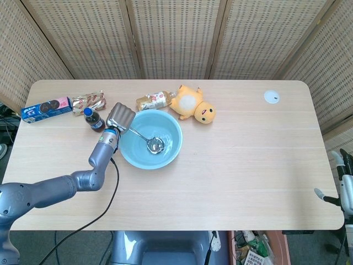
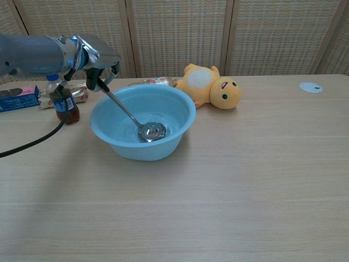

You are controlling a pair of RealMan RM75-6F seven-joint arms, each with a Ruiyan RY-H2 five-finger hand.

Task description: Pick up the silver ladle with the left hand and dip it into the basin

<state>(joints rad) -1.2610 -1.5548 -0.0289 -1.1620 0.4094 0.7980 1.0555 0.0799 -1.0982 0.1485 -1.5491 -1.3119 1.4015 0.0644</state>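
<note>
The left robot hand (image 2: 97, 63) is gripping the silver ladle (image 2: 131, 115) by its handle, and should be keeping the scoop low inside the basin (image 2: 180, 117) below it, clear of the rim

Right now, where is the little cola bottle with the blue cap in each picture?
Head view: the bottle stands left of the blue basin, just beyond the left hand.
Chest view: the bottle stands at far left, partly behind the left arm's cable.
Shared landmark: the blue basin, just right of the bottle in both views.
</note>
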